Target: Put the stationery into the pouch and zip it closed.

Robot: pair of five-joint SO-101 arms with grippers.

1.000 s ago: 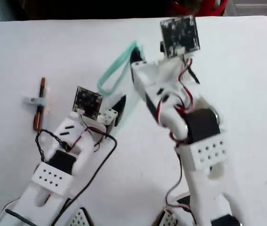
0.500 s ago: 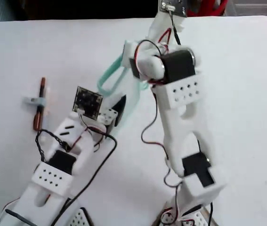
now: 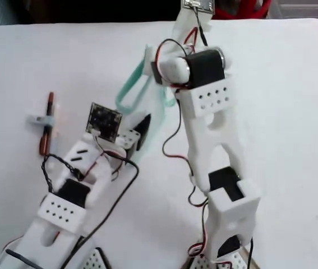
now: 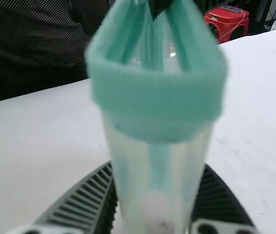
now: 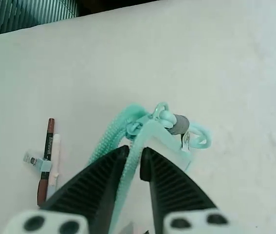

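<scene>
High: pouch point(image 3: 129, 92) spans both arms. left gripper point(image 3: 141, 130) is at its near end; pens point(image 3: 47, 123) lie on the table point(image 3: 293, 84), well off to that gripper's side.
Left wrist: left gripper point(image 4: 156, 171) is clamped on the pouch's point(image 4: 157, 122) clear body, with the teal rim just past the tips.
Right wrist: right gripper point(image 5: 134, 151) pinches the pouch's point(image 5: 147, 129) teal edge; grey tab point(image 5: 179, 124) lies just beyond.

White table, dark room behind
The table point(image 3: 293, 84) has a plain white top under even light. Beyond its far edge the room is dark. A ribbed bluish panel point(image 5: 26, 17) stands behind one far corner, a dark dotted screen point(image 4: 30, 39) runs behind the edge, and a red box point(image 4: 228, 20) sits past it.
</scene>
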